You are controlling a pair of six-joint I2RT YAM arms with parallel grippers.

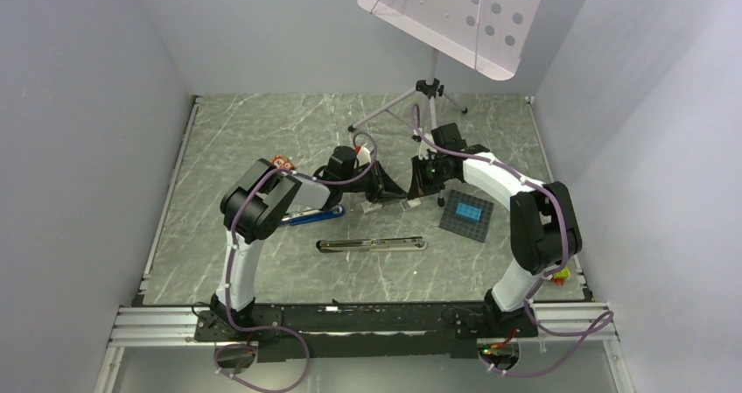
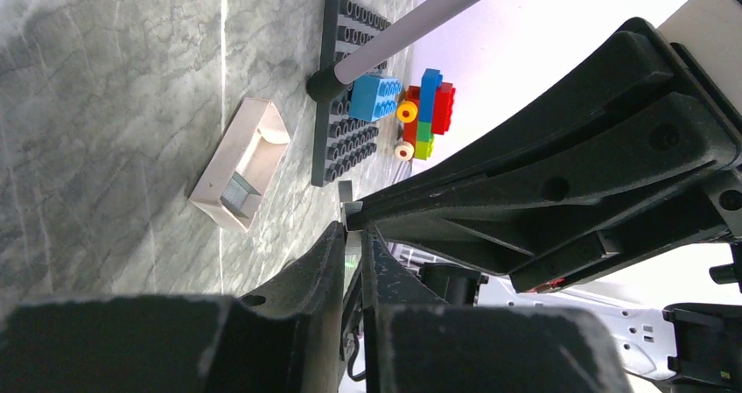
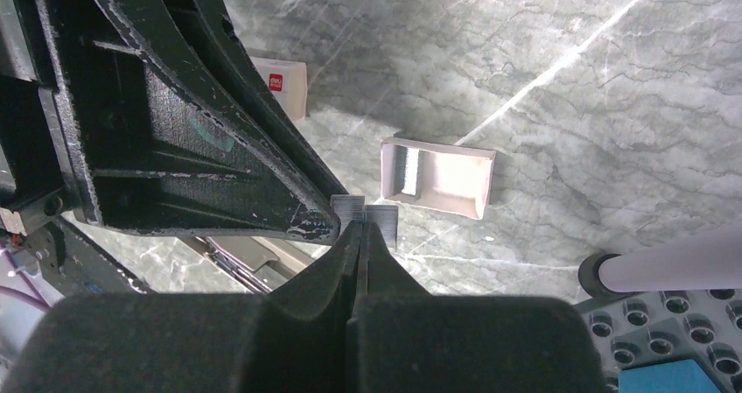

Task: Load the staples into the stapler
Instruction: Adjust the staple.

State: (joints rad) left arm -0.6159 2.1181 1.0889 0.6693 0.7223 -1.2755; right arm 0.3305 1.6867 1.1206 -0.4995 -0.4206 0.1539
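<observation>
Bearing stapler [image 1: 372,245]: marbled grey tabletop [image 1: 262,270], pale walls [image 1: 79,148].

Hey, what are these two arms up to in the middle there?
The two arms meet above the table over a small strip of staples. The right end effector is clamped on it. The left end effector has its tips almost closed against the same strip, though whether it grips is unclear. The stapler lies open on the table nearby.

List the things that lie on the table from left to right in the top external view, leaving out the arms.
Blue stapler → open silver stapler → dark baseplate with its blue brick → colourful toy bricks.
</observation>
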